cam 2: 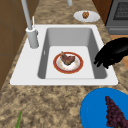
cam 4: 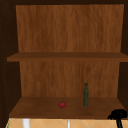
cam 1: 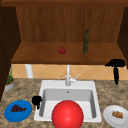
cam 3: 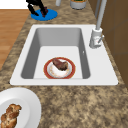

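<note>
Two hands: my left hand (cam 1: 36, 100) hovers with fingers curled, holding nothing, at the sink (cam 1: 47, 86) rim's 9 o'clock, nearest the blue plate (cam 1: 18, 110) of grapes (cam 1: 17, 108). Grapes look soft, light, crushable; I'd take the stem. My right hand (cam 1: 115, 63) hangs by the shelf (cam 1: 37, 53), fingers curled.

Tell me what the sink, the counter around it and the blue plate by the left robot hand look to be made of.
Sink: smooth white, matte, likely enamel or composite, judging by its even colour.
Counter: speckled brown and tan, like polished granite or a stone-look laminate.
Blue plate: uniform glossy blue, ceramic or plastic; it can't be told apart. It sits beside the left robot hand.
</note>
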Robot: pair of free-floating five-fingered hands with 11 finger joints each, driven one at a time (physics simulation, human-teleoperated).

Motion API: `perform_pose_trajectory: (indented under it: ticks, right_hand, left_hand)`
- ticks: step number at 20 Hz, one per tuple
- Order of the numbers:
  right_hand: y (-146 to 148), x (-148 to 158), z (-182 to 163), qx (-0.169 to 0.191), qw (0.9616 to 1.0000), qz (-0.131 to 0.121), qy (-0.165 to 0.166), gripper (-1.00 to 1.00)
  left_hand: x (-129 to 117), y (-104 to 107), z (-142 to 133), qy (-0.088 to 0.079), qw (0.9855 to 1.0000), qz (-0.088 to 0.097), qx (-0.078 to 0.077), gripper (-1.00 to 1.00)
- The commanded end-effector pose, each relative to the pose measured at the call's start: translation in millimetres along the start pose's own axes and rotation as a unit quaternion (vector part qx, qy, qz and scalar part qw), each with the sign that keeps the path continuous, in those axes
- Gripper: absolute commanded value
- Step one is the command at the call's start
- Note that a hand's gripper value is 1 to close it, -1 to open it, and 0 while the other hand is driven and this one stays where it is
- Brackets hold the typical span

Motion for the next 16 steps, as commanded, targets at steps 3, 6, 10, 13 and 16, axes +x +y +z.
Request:
perform_pose_trajectory:
  ticks: [3,6,10,13,16]
  right_hand:
    - [40.8,7.1,21.9,-0.008,0.9999,-0.002,0.007,-1.00]
    - [64.3,12.7,30.0,-0.011,0.9999,0.003,0.004,-1.00]
    - [96.2,24.9,34.4,-0.003,0.9999,0.010,0.007,-1.00]
    - [118.2,34.5,34.4,-0.003,0.9999,0.012,0.009,-1.00]
    - [138.5,40.5,36.1,0.000,0.9999,0.009,0.008,-1.00]
  left_hand:
    - [0.0,0.0,0.0,0.000,1.0000,0.000,0.000,0.00]
    - [0.0,0.0,0.0,0.000,1.0000,0.000,0.000,0.00]
    - [0.0,0.0,0.0,0.000,1.0000,0.000,0.000,0.00]
    - [0.0,0.0,0.0,0.000,1.0000,0.000,0.000,0.00]
    - [0.0,0.0,0.0,0.000,1.0000,0.000,0.000,0.00]
